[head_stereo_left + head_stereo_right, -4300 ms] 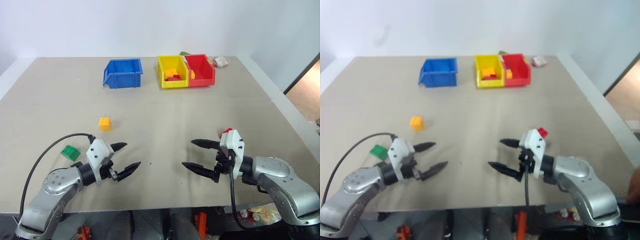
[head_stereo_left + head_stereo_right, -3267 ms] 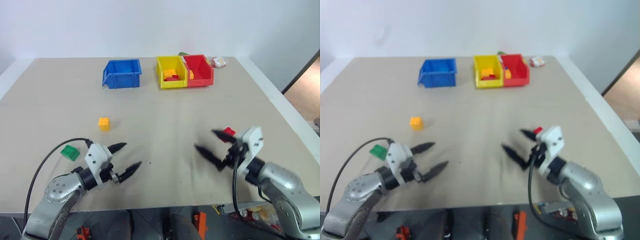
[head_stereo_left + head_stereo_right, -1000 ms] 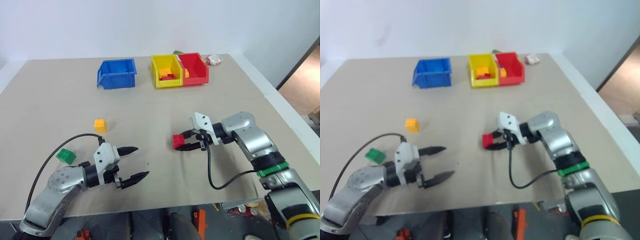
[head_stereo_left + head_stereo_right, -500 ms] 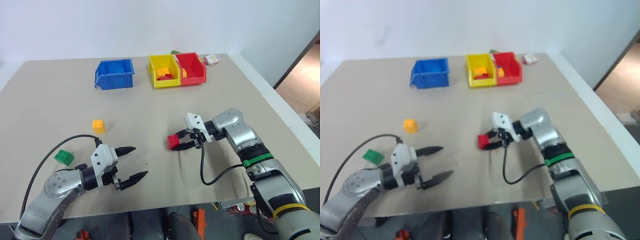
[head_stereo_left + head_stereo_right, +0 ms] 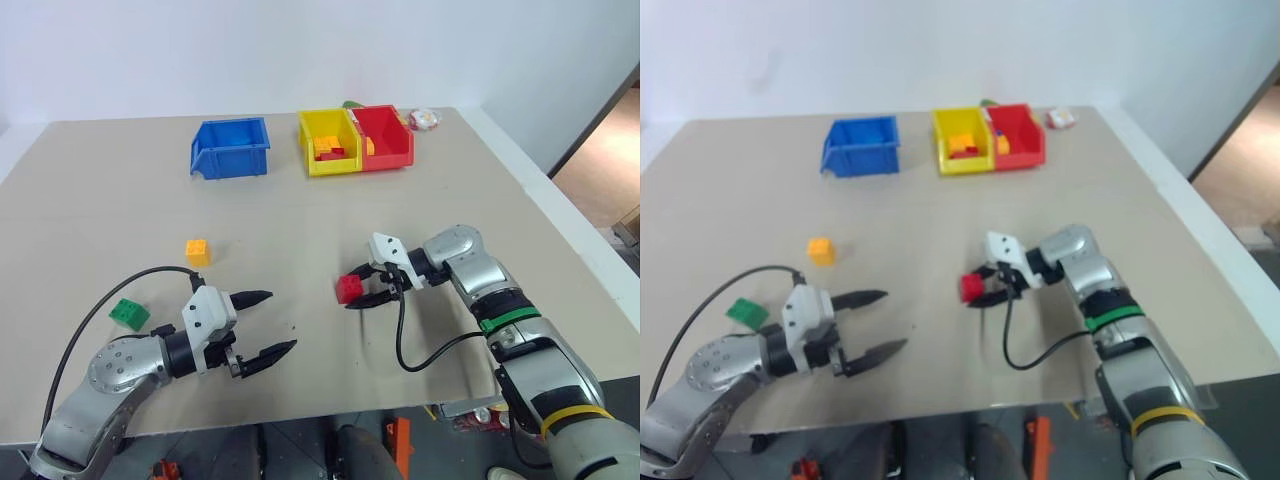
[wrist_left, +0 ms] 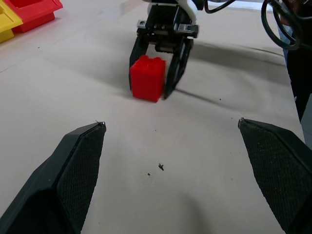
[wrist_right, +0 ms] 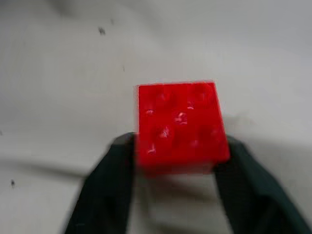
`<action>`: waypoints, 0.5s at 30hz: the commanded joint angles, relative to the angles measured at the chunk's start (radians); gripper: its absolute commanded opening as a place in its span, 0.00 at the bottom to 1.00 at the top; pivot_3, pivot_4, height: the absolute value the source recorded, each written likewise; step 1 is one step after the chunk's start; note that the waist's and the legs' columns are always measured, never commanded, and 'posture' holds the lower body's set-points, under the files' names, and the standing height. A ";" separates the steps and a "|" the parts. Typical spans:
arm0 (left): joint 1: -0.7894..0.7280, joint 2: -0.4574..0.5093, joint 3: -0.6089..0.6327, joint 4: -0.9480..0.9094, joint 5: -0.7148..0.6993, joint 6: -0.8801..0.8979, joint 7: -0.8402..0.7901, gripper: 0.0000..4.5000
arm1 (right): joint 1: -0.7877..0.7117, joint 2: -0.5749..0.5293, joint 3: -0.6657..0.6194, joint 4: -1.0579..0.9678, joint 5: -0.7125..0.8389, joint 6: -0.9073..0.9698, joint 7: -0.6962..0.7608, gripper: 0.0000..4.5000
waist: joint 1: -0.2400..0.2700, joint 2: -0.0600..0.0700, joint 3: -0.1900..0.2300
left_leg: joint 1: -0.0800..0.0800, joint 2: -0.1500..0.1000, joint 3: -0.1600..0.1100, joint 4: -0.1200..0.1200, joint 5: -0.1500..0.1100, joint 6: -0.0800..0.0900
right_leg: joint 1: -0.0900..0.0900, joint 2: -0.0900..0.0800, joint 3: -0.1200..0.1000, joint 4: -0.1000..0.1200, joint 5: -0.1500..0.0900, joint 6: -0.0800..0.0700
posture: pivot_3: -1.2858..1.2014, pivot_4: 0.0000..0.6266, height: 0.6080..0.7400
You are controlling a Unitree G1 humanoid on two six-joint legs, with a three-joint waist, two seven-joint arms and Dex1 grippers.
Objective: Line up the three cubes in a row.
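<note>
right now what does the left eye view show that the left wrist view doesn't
Left eye view only: the small yellow-orange studded plastic block, the small green studded block and the blue plastic storage bin.

Left wrist view only: the red block's base resting on the beige table, and a close look at the left gripper fingertips, wide apart.

Both: the small red studded plastic block between the fingers of the right gripper.

A few seconds back the red cube [image 5: 349, 289] sat beyond my right fingers [image 5: 371, 300], which were spread wide. Since then I closed them on it and carried it toward the middle of the counter [image 5: 300, 230]. Now it rests on the counter between those fingers, whose squeeze has begun to loosen.
</note>
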 commanded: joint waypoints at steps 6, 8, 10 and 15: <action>0.021 -0.013 0.042 -0.006 0.018 -0.037 0.022 1.00 | -0.021 -0.013 -0.093 -0.155 0.092 0.081 0.016 0.98 | 0.000 0.000 0.000 | 0.000 0.002 0.000 0.000 0.001 -0.001 | -0.001 0.000 0.000 0.000 0.002 -0.004 | 0.52 0.24 1.00; 0.054 -0.035 0.103 -0.023 0.031 -0.048 0.086 1.00 | -0.020 -0.025 -0.143 -0.261 0.151 0.179 -0.010 0.98 | 0.000 0.000 0.000 | 0.000 0.005 0.000 0.001 0.001 -0.001 | -0.001 0.000 0.000 0.000 0.002 -0.004 | 0.52 0.24 1.00; 0.087 -0.057 0.153 -0.041 0.053 -0.062 0.144 1.00 | -0.012 -0.040 -0.182 -0.354 0.201 0.279 -0.031 0.98 | 0.001 0.000 0.000 | 0.000 0.006 0.002 0.000 0.001 -0.001 | -0.002 -0.001 0.000 0.000 0.003 -0.003 | 0.52 0.24 1.00; 0.171 -0.217 0.337 -0.161 0.152 -0.027 0.466 1.00 | 0.074 -0.094 -0.288 -0.659 0.387 0.595 -0.115 0.98 | 0.003 -0.001 -0.001 | -0.002 0.007 0.000 0.000 -0.001 -0.004 | -0.003 -0.002 0.000 0.000 0.002 -0.005 | 0.52 0.24 1.00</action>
